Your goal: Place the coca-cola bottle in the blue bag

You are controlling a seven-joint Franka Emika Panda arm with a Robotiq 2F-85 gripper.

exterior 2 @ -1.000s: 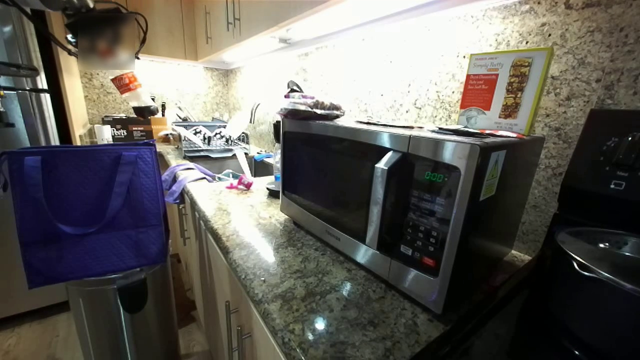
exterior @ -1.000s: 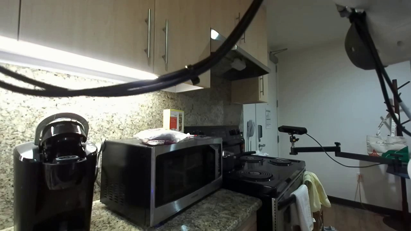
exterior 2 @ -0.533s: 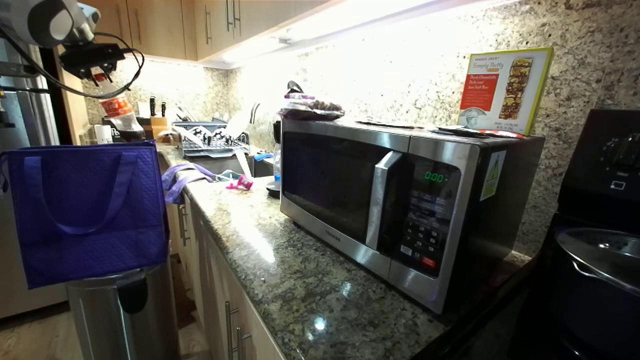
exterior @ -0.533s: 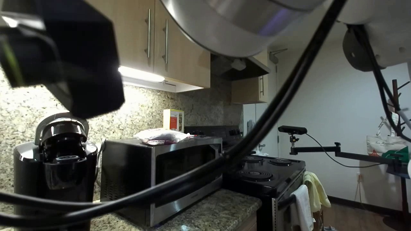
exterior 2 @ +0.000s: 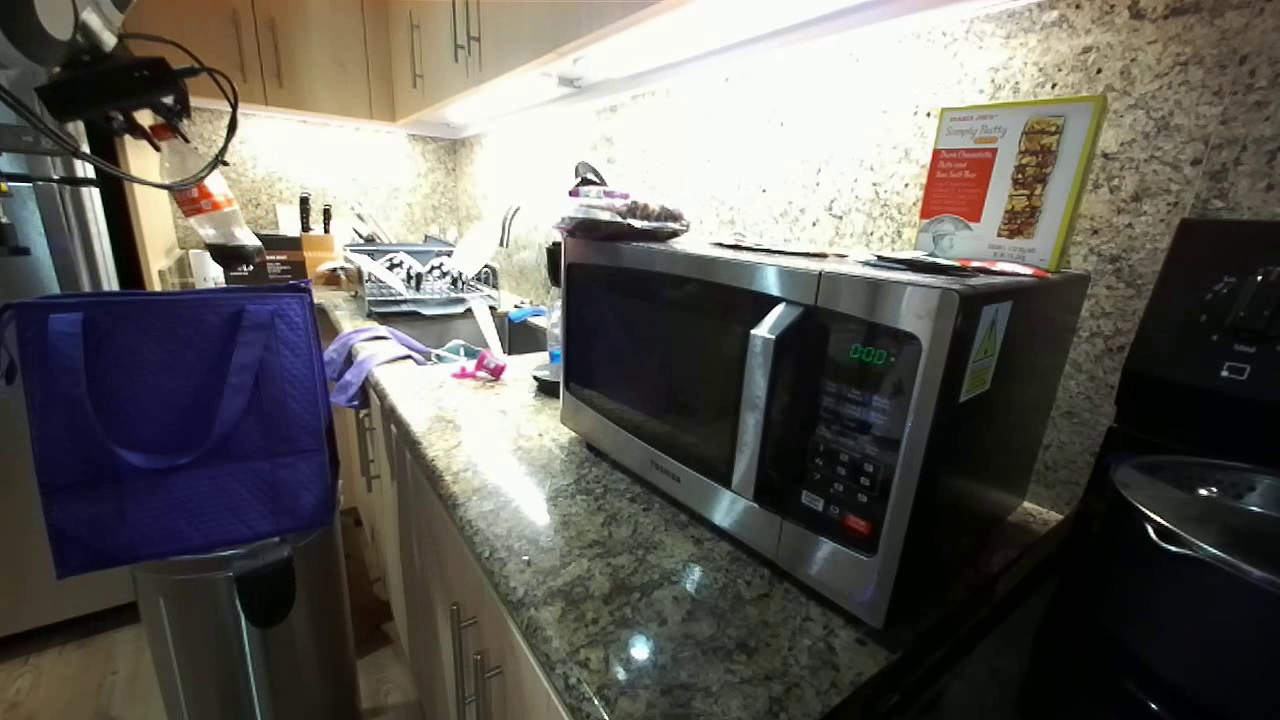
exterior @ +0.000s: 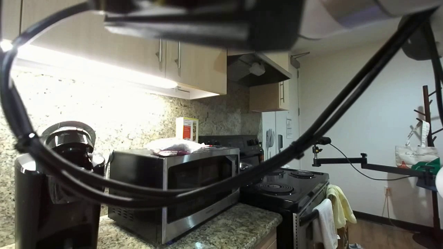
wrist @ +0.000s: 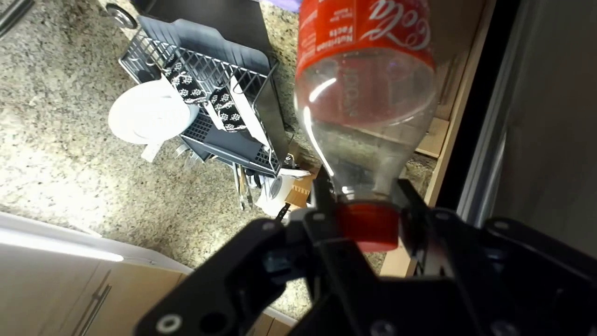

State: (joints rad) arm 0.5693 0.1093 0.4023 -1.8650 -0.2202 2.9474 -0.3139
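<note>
The coca-cola bottle, clear with a red label, hangs cap-up and tilted in an exterior view, its base toward the lower right. My gripper is shut on its red cap and neck. In the wrist view the gripper has a finger on each side of the cap, and the bottle extends away from it. The blue bag looks purple-blue. The bottle's base appears just above its top edge; its depth over the opening cannot be told. The bag's inside is hidden. The bottle does not show in an exterior view where cables loop close by.
The bag stands on a steel bin beside the granite counter. A fridge is behind it. A dish rack and a microwave stand on the counter. A coffee maker is near the arm's cables.
In an exterior view the gripper and bottle have moved left, and over the last half second slightly up. The arm and cables have shifted across the other picture. The bag has not moved.
</note>
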